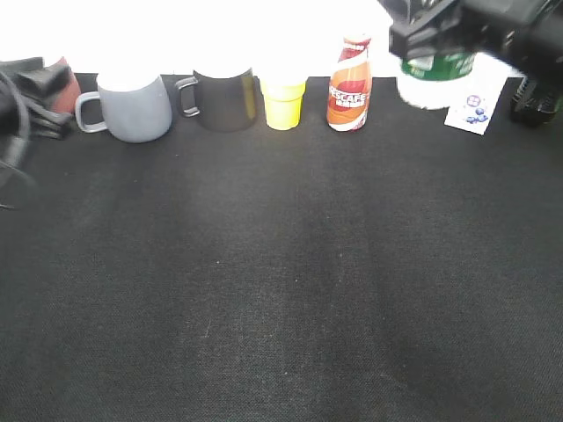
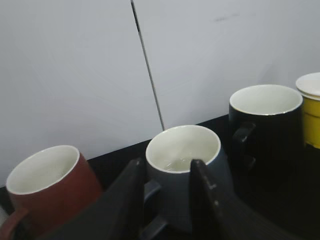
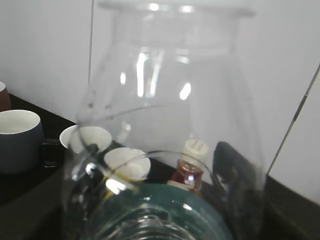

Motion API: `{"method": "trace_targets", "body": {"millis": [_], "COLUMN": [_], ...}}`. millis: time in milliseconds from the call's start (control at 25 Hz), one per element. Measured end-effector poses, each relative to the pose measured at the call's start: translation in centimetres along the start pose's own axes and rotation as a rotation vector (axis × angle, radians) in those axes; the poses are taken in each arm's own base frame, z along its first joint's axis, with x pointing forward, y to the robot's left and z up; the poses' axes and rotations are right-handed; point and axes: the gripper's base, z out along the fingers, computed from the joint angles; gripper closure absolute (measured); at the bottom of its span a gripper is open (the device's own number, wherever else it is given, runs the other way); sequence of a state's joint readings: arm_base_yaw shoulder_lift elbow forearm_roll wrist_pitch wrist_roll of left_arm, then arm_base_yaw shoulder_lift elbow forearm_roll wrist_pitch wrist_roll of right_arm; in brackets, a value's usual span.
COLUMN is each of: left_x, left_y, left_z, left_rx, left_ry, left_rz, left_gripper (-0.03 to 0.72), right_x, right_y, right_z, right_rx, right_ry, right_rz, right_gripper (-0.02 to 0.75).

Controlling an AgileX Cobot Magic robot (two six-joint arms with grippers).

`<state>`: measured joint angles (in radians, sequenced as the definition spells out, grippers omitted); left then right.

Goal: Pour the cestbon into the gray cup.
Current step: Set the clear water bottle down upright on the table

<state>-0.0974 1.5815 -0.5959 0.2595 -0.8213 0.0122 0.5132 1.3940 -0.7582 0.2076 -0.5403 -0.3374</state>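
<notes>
Readable print is scarce: the orange-brown bottle (image 1: 349,88) carries a red-and-white label that reads NESCAFE, and a small white card (image 1: 476,107) with blue marks leans at the back right, text illegible.

The cestbon (image 1: 437,77) is a clear bottle with a green wrap label, at the back right of the exterior view, its upper part hidden behind the right gripper (image 1: 440,31). In the right wrist view the cestbon (image 3: 170,135) fills the frame, clear shoulders above, green band at the bottom. The right gripper holds it, its fingers clenched on the bottle.

The gray cup (image 1: 132,107) stands at the back left, handle to the left, matte blue-gray with a pale inside. The left gripper (image 2: 165,175) hangs to the left of the gray cup (image 2: 185,165), fingers (image 2: 202,195) parted, nothing between them.

The row runs along the back edge: reddish mug (image 2: 47,187), gray cup, black mug (image 1: 224,98), yellow cup (image 1: 283,104), orange-brown bottle. The black cloth (image 1: 281,290) in front of the row lies bare and wide.
</notes>
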Motion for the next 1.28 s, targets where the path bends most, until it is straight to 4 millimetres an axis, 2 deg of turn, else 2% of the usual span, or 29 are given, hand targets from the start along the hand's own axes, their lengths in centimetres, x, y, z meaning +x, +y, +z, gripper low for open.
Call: {"method": "trace_targets", "body": {"millis": [80, 160, 280, 360, 560, 760, 920, 1120, 1280], "left_x": [-2.4, -4.4, -6.1, -7.1, -8.6, -9.1, -8.8, -9.4, -10.1], "left_y": [0.4, 0.7, 0.9, 1.0, 1.1, 1.2, 1.2, 1.1, 1.1], "left_z": [-1.9, -3.6, -5.9, -7.3, -10.4, -12.0, -12.1, -13.6, -14.9], "left_rx": [-0.028, -0.051, -0.081, -0.098, -0.136, -0.154, -0.157, -0.173, -0.187], "left_ry": [0.045, 0.046, 0.086, 0.09, 0.131, 0.145, 0.183, 0.189, 0.154], "left_rz": [0.024, 0.04, 0.052, 0.058, 0.063, 0.067, 0.052, 0.053, 0.055], "left_gripper": [0.447, 0.447, 0.447, 0.447, 0.447, 0.447, 0.447, 0.447, 0.447], "right_x": [0.8, 1.9, 3.1, 4.5, 8.7, 9.7, 11.1, 13.4, 14.7], "right_y": [-0.1, -1.0, -3.6, -4.2, -3.9, -6.5, -6.5, -6.5, -8.0], "right_z": [0.5, 1.1, 1.7, 2.4, 4.8, 6.7, 8.7, 11.2, 12.2], "right_rx": [0.032, 0.097, 0.202, 0.226, 0.222, 0.246, 0.213, 0.204, 0.234], "right_ry": [-0.021, -0.017, -0.028, -0.027, -0.032, -0.07, -0.058, -0.041, -0.037], "right_rz": [0.017, 0.049, 0.044, 0.022, 0.032, 0.066, 0.057, 0.056, 0.056], "right_gripper": [0.234, 0.234, 0.234, 0.234, 0.234, 0.234, 0.234, 0.234, 0.234]}}
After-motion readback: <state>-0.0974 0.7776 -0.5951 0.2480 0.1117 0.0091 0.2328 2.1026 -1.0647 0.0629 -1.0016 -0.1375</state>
